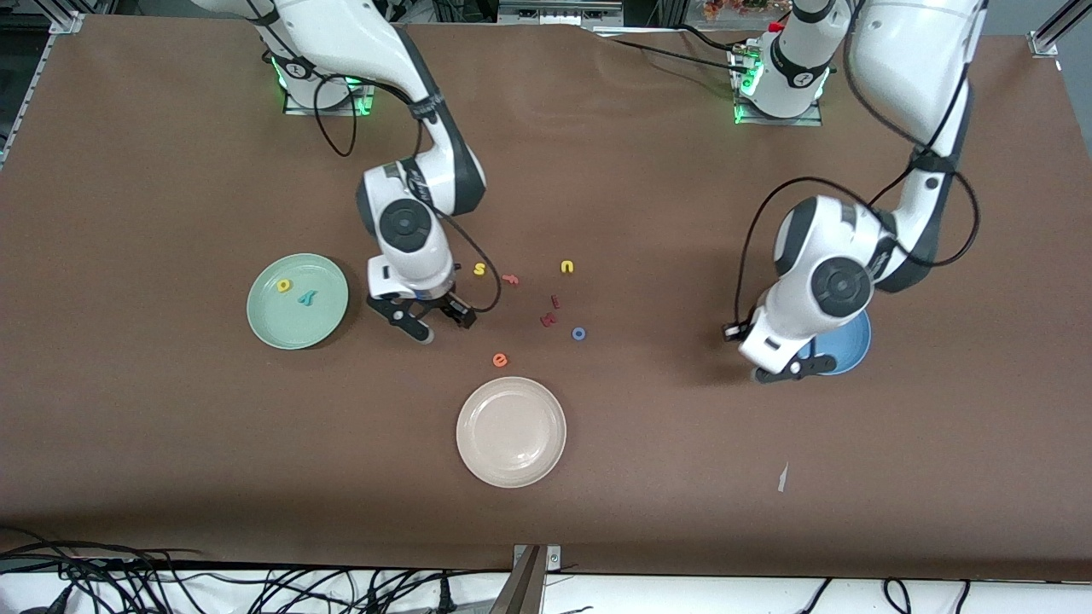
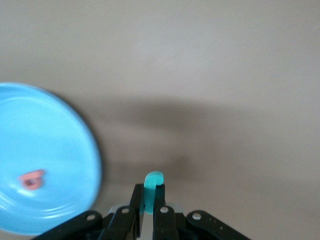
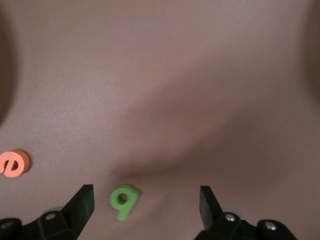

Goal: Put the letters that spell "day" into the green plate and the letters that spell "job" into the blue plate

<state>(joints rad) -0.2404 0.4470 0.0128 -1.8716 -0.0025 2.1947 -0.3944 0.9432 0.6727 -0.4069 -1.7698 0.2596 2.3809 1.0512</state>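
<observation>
From the front, the right gripper hangs low over the table between the green plate and the scattered letters, its jaws spread wide. I judge it is lining up for a pick, because the "day" set is not complete. In that pale mint plate lie already the yellow "a" and the teal "y". The blue ring "o" waits on the bare table near two dark red letters. The yellow "s", the salmon "f", the yellow "u" and the orange "e" are not needed, and also not the beige-white plate, which is nearest to the camera. The left gripper is over the rim of the blue plate, at the left arm's end of the table.

In the left wrist view, this gripper's fingers are pinched tight on a small teal piece, surely the teal "j", which stands up between them. The salmon-pink "b" lies flat in the blue plate just beside, so I think the "j" goes there next.

In the right wrist view, the open fingers stand on both sides of the olive-green "d", which lies flat on the table and is not yet touched. It looks bright green here, small and thin.
</observation>
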